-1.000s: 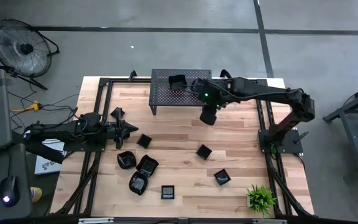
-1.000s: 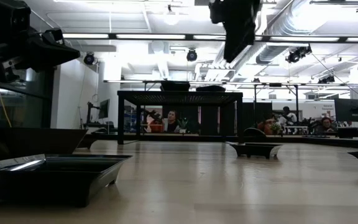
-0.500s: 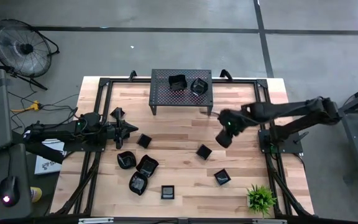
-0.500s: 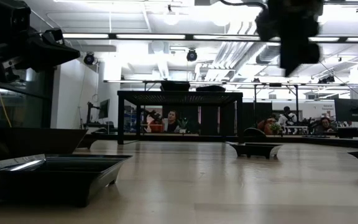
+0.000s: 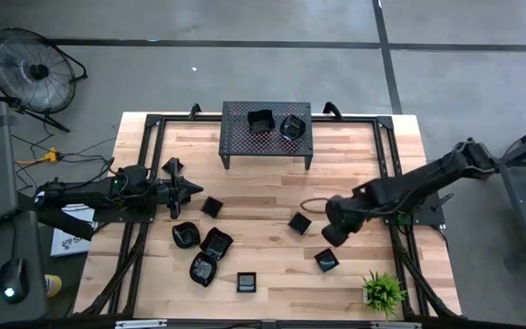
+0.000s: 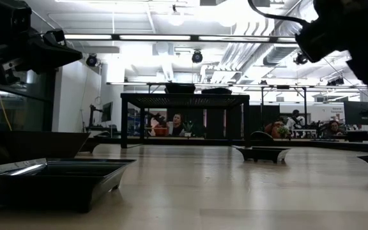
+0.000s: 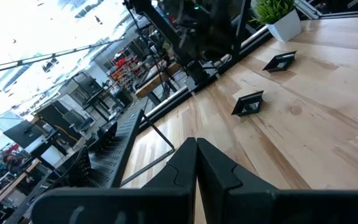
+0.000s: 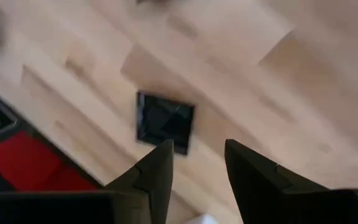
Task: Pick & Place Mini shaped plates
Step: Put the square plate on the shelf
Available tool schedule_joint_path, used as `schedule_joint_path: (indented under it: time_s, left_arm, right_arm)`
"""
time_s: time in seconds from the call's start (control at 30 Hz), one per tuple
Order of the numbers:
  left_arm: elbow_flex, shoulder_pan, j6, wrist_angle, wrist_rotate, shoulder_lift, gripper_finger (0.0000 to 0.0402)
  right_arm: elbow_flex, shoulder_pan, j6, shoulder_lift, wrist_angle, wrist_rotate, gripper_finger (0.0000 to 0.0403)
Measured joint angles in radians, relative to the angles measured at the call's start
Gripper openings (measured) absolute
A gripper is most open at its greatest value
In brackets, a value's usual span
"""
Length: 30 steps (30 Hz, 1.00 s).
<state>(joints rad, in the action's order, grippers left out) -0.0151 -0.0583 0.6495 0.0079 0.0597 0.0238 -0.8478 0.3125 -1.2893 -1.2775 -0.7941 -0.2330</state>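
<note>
High view: the right gripper [image 5: 332,230] hung over the table [image 5: 263,201] toward its right edge, between two mini shaped plates, one square plate [image 5: 299,222] beside it and another plate [image 5: 327,261] nearer the front edge.
Right jaws: apart and empty; the right wrist view showed a square plate [image 8: 165,122] on bare wood just past the fingers [image 8: 159,168].
Left gripper [image 5: 188,190]: waited near the left edge, jaws closed on nothing per the left wrist view.
Plate cluster: three plates [image 5: 210,251] lay near the front-left, one more [image 5: 211,206] just beside the left gripper.
Stand [image 5: 266,131]: a perforated stand at the back edge carried two plates [image 5: 276,122].
Surroundings: a potted plant [image 5: 383,291] at the front-right corner, close to the nearest plate; a fan [image 5: 27,66] on the floor.
Low view only: people [image 6: 174,123] sat in the room behind the stand [image 6: 184,99]; a plate [image 6: 50,181] filled the near foreground.
</note>
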Motion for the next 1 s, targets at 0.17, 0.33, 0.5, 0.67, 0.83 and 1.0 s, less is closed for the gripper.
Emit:
schedule_joint_path:
  time_s: [0.17,0.33,0.5,0.67,0.83,1.0]
  left_arm:
    - [0.000,0.000,0.000,0.000,0.000,0.000,0.0003]
    - [0.000,0.000,0.000,0.000,0.000,0.000,0.0003]
    - [0.000,0.000,0.000,0.000,0.000,0.000,0.0003]
    - [0.000,0.000,0.000,0.000,0.000,0.000,0.0003]
    - [0.000,0.000,0.000,0.000,0.000,0.000,0.0003]
    - [0.000,0.000,0.000,0.000,0.000,0.000,0.0003]
  right_arm:
    - [0.000,0.066,-0.054,-0.091,0.086,-0.035,0.0139]
    - [0.000,0.110,-0.094,-0.181,0.127,-0.060,0.0139]
    - [0.000,0.128,-0.099,-0.239,0.148,-0.063,0.0139]
    - [0.000,0.128,-0.099,-0.283,0.178,-0.058,0.0139]
    - [-0.001,0.128,-0.099,-0.311,0.189,-0.052,0.0139]
    - [-0.001,0.128,-0.099,-0.329,0.193,-0.021,0.0139]
